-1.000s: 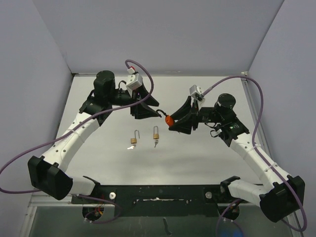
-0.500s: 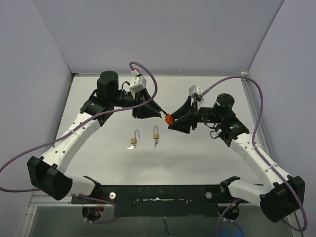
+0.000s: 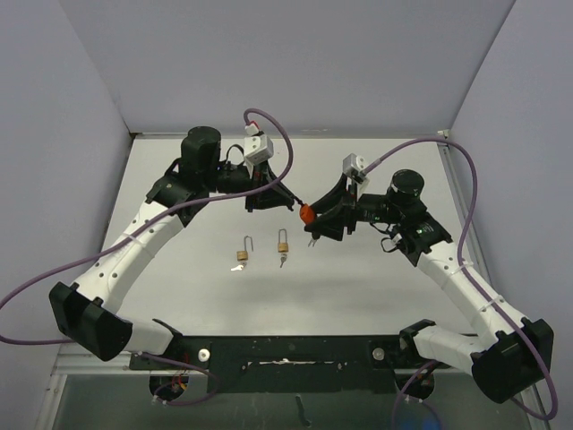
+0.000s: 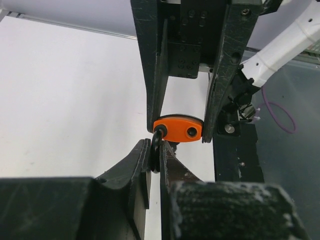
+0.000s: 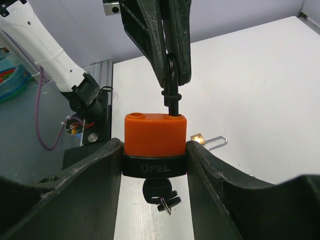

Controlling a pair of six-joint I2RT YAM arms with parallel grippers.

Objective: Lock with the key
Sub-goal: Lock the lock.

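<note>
Orange plastic padlock point(image 5: 155, 134), with rounded corners and a black base band stamped OPEL, hangs in mid-air over the middle of the matte white table point(image 3: 376, 287). Right gripper point(image 5: 155, 150) clamps its narrow sides. Black metal shackle point(image 5: 172, 106) has one leg seated and the other hole is bare. Left gripper point(image 4: 155, 152) is pinched narrow on the shackle loop. Dark key point(image 5: 159, 192) with a thin wire ring sits in the keyhole underneath. Left brass padlock point(image 3: 242, 252) and right brass padlock point(image 3: 283, 243) lie on the table nearby, apart from both arms.

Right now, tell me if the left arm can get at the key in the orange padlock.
Probably not: the left pincer is shut on the shackle, and the key hangs beneath the padlock.
</note>
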